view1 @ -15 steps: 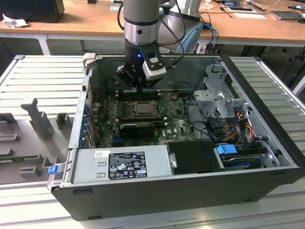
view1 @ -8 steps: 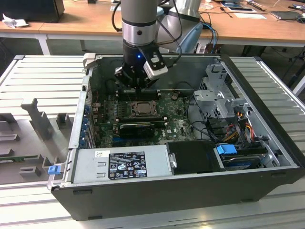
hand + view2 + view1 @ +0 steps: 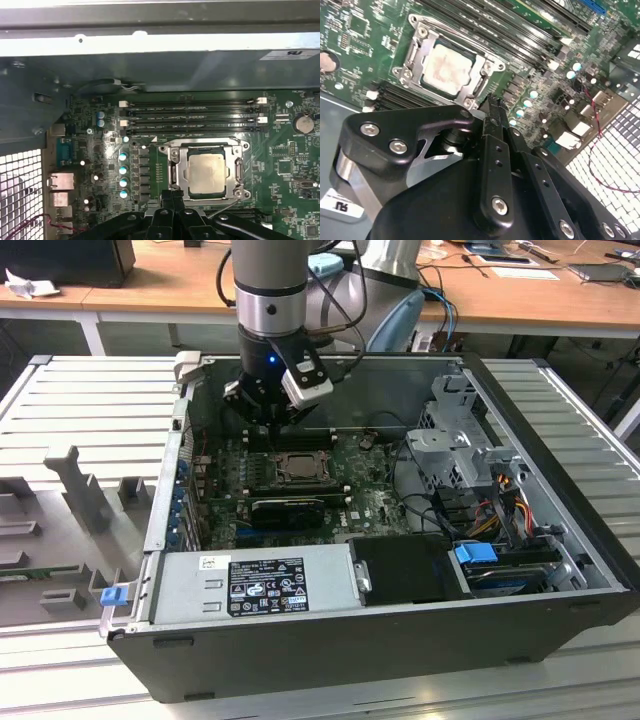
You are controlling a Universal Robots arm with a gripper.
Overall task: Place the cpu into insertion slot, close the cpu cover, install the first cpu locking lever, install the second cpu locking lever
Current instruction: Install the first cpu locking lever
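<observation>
Pincer (image 3: 172,196) clenched empty beside one cpu (image 3: 205,172) under one cpu cover (image 3: 205,149).

Dull metal cpu (image 3: 206,172), shiny metal cpu cover (image 3: 176,170)

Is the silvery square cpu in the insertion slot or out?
In: the pale silvery square cpu lies flat within the metal-rimmed insertion slot.

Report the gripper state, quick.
The gripper: closed, holding nothing, tips just off the edge of the cpu cover, which lies shut over the seated cpu.
</observation>
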